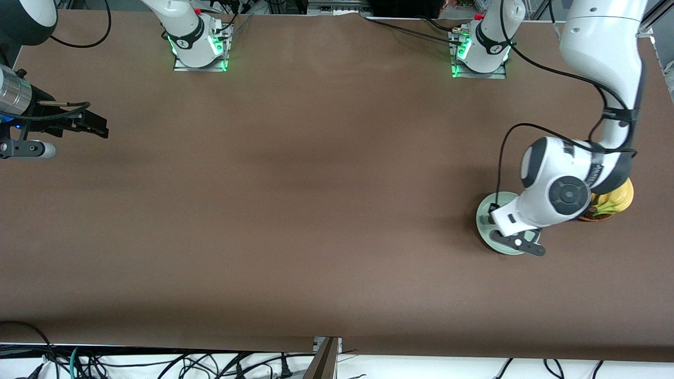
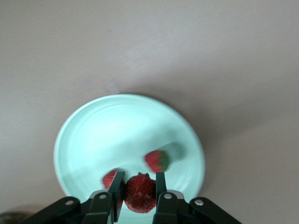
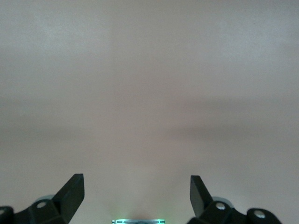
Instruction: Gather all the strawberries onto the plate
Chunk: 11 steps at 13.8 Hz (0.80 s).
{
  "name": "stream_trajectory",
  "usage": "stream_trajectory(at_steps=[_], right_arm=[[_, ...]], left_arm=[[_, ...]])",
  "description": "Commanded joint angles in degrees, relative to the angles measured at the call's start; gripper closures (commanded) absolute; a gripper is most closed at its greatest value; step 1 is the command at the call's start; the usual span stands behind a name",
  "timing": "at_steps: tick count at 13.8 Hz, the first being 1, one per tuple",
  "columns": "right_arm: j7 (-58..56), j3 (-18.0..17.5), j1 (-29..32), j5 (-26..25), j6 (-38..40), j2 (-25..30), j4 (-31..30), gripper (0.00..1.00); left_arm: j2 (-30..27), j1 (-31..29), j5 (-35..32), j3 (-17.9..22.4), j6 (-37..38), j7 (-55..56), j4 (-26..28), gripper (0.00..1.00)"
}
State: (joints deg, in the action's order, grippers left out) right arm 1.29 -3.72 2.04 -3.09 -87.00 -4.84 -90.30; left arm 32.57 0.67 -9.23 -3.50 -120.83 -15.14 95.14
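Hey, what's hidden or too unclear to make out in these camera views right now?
- Front view: the left arm covers much of the plate, so no strawberries show there.
- Front view: the basket is mostly hidden by that arm.
- Left wrist view: one strawberry is half hidden by a finger of the left gripper; the held strawberry hangs over the plate.
- Right wrist view: the right gripper is cut off by the edge.

Front view: high, facing both arm bases, takes in the whole table (image 1: 316,210).
Left wrist view: close, looks down past the left gripper (image 2: 139,190) onto the plate (image 2: 93,121).
Right wrist view: looks past the right gripper (image 3: 137,192) at bare table.
Shared: plate (image 1: 487,208), front and left wrist views.
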Motion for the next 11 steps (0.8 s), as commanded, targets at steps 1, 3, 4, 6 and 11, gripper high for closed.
stream_trajectory(at_steps=[1,3,4,6,11], right_arm=[[-0.23,-0.41,0.77,0.89,0.61,0.01,1.44,0.00],[-0.06,-0.32,0.77,0.98,0.61,-0.43,1.53,0.00],[-0.06,-0.32,0.77,0.89,0.61,-0.52,1.53,0.00],[0.03,-0.41,0.51,0.89,0.69,-0.44,1.53,0.00],[0.03,-0.41,0.51,0.98,0.61,-0.52,1.53,0.00]], left_arm=[[3.55,-2.77,-1.58,-0.89,-2.64,-7.77,-1.80,0.85],[4.26,-2.78,-1.58,-0.89,-3.18,-9.03,-1.80,0.84],[4.26,-2.78,-1.58,-0.89,-3.18,-9.03,-1.80,0.84],[4.61,-2.69,-1.49,-0.98,-3.18,-9.03,-1.80,0.78],[4.96,-2.69,-0.61,-1.07,-3.09,-8.94,-1.71,0.00]])
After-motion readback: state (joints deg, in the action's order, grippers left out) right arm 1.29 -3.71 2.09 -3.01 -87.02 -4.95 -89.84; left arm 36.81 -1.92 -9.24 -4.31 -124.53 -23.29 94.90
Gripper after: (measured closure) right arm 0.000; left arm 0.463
